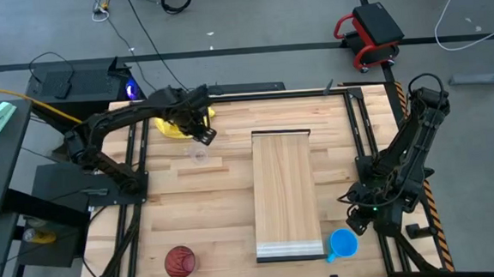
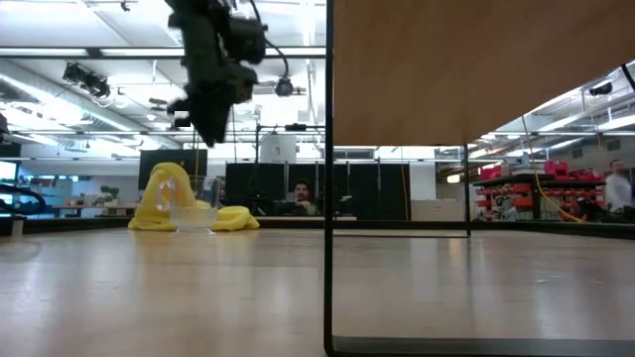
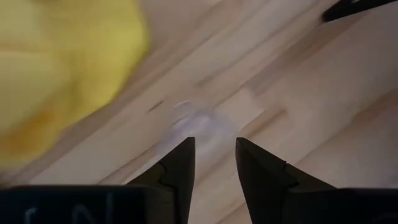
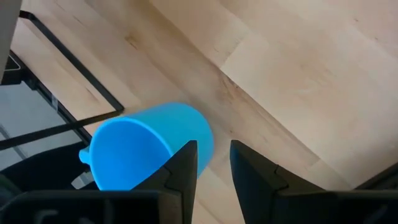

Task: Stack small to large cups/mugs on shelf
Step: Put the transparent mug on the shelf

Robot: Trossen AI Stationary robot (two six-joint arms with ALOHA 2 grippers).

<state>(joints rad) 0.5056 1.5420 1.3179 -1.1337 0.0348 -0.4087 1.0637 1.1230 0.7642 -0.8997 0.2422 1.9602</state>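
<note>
The small clear cup [image 1: 199, 154] [image 2: 193, 213] stands upright on the tabletop beside the yellow cloth [image 1: 182, 125]. My left gripper [image 1: 202, 137] [image 3: 214, 146] hangs open above the cup [image 3: 193, 121], with a clear gap in the low view [image 2: 210, 134]. The blue mug [image 1: 344, 244] [image 4: 149, 149] stands mouth up at the table's near right, by the shelf's lighter lip. My right gripper [image 4: 213, 149] is open and hovers just beside the mug. The dark red ribbed cup [image 1: 180, 261] sits at the near left. The pale wood shelf [image 1: 285, 192] lies along the table's middle.
In the low view the shelf board [image 2: 466, 69] stands raised on a thin black frame [image 2: 327, 198]. Black rails run along the table's left and right edges [image 1: 358, 132]. Bare tabletop lies between the clear cup and the red cup. People show in the room behind.
</note>
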